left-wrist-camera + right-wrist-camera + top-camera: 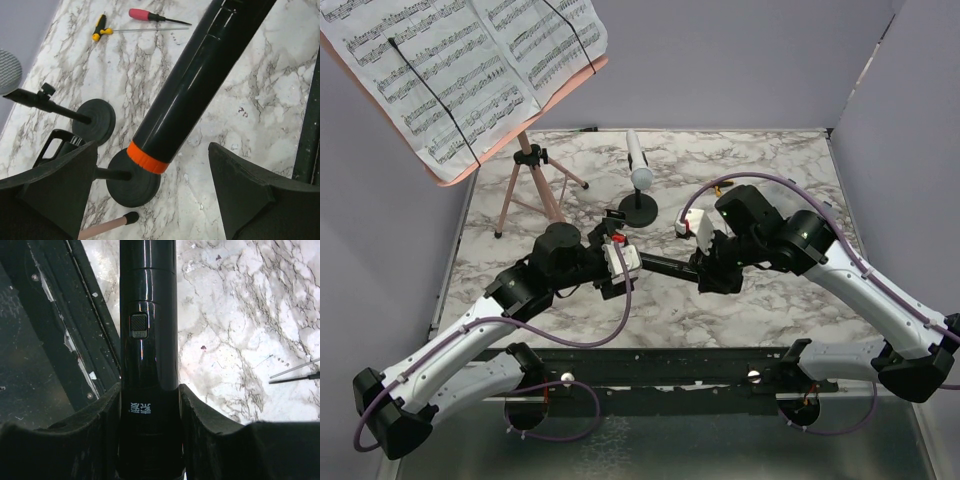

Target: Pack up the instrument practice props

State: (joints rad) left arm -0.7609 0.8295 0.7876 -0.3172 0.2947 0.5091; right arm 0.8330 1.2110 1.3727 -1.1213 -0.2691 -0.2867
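Black mic (pixel 147 300) is being clamped by the right gripper (pixel 150 390), the left gripper (pixel 152 150) wide open but closing around it: seemingly a handover, calling next for right's release.

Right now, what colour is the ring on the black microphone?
Orange. The ring shows best in the left wrist view.
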